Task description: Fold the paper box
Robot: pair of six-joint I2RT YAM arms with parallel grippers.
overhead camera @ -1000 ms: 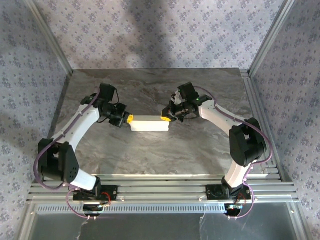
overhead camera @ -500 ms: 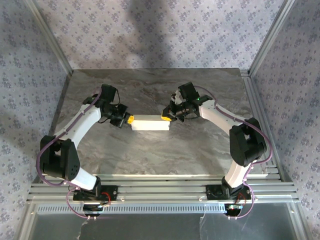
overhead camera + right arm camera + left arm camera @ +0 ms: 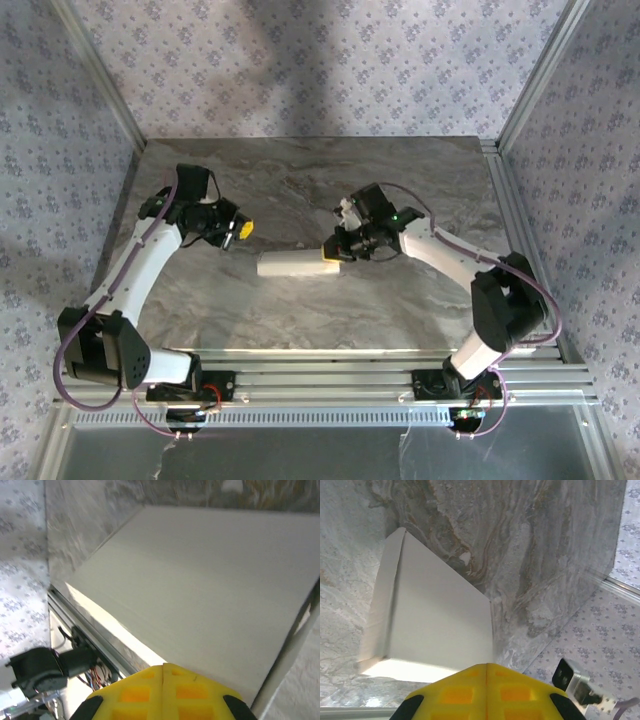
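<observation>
From above: paper box [image 3: 288, 264] standing on its long side on the grey marble table [image 3: 400, 170], a little nearer the arms than the middle, long side running left to right with a slight tilt. Right gripper [image 3: 330, 254] down at the box's right end, yellow tips over that short edge, jaws together; cannot tell from here whether pressing on the cardboard or merely over it. Left gripper [image 3: 243, 229] up and to the left of the box, apart from it, yellow tips aimed rightward, closed on nothing. Left arm bowed out along the table's left side, right arm bent in from the right. Patterned wall [image 3: 330, 70] behind and to both sides. Through the left wrist camera: left gripper [image 3: 486, 670] with both yellow fingers pressed flat together along one seam, empty. Beyond the tips, paper box [image 3: 435, 620], white, seen corner-on, with a narrow side wall along its left and a brightly lit end face nearest the camera; bare marble around it. Through the right wrist camera: right gripper [image 3: 162, 671] likewise closed to a single seam, no cardboard visible in it. Directly ahead of the tips, the broad pale face of the paper box [image 3: 200, 580], sloping away upward, with a thin edge at the right. Metal rail [image 3: 100, 645] along the lower left.
</observation>
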